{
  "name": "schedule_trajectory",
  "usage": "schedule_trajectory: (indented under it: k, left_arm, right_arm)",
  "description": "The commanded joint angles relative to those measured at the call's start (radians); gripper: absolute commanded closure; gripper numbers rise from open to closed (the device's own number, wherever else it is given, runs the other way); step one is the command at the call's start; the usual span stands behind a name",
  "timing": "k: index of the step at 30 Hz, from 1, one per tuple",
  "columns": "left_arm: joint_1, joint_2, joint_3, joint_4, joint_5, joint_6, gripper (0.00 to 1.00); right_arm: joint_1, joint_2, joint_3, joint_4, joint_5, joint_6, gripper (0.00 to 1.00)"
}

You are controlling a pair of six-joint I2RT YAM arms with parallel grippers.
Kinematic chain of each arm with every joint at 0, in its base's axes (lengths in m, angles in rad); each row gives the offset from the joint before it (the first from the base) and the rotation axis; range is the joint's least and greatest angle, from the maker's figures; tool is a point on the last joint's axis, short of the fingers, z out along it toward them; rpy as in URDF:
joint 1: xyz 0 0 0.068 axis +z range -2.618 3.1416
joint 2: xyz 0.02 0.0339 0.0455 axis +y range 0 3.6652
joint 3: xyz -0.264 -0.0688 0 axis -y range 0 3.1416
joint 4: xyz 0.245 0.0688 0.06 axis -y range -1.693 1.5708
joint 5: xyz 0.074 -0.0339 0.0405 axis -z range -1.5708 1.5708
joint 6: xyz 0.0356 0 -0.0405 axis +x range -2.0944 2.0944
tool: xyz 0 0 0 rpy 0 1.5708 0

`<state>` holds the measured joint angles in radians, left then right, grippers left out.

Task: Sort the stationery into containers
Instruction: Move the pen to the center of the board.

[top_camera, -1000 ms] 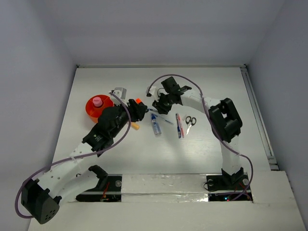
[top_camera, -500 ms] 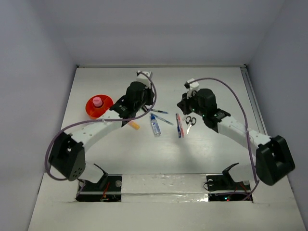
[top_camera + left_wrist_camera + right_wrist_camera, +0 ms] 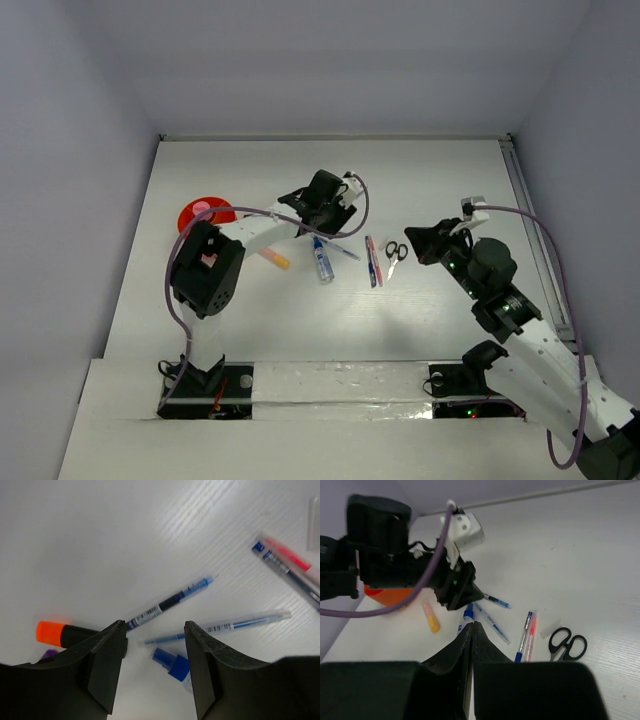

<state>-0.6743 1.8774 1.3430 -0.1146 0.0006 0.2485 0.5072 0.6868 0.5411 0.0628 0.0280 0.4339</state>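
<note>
My left gripper (image 3: 330, 222) (image 3: 154, 625) hangs open over the middle of the table. The blue cap of a clear bottle (image 3: 172, 664) (image 3: 323, 261) lies on the table below the gap between its fingers, untouched. Two thin blue pens (image 3: 172, 600) lie just beyond. An orange-capped highlighter (image 3: 55, 632) and a purple tip (image 3: 48, 654) show at the left finger. A yellow marker (image 3: 275, 258) lies left of the bottle. The orange container (image 3: 200, 214) holds a pink-capped bottle (image 3: 203, 207). My right gripper (image 3: 412, 238) (image 3: 471, 625) is shut and empty, raised beside the scissors (image 3: 396, 250) (image 3: 567, 644).
A blue pen and a red pen (image 3: 372, 260) (image 3: 527, 635) lie side by side left of the scissors, with a small clear cap (image 3: 550, 628) between. The left arm partly covers the container's right side. White walls close the table at the back and sides.
The left arm has swung right from beside the container to over the blue pens and bottle. The right arm has pulled back to the right, and its gripper has shut.
</note>
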Motion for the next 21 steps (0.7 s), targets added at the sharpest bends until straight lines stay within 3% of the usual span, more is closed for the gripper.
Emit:
schedule_trajectory:
  k: [1,5,21]
  left_arm:
    - [-0.014,0.005,0.065,-0.103,-0.023,0.110,0.52]
    - [-0.025,0.031,0.071,-0.096,-0.063,0.121,0.50]
    - [-0.025,0.153,0.148,-0.128,-0.123,0.155,0.48]
  right_arm:
    - [0.004,-0.049,-0.019,-0.057,0.032,0.003,0.89]
    - [0.004,-0.041,-0.030,-0.057,0.015,-0.004,0.74]
    - [0.004,0.022,-0.010,-0.054,-0.020,-0.055,0.73]
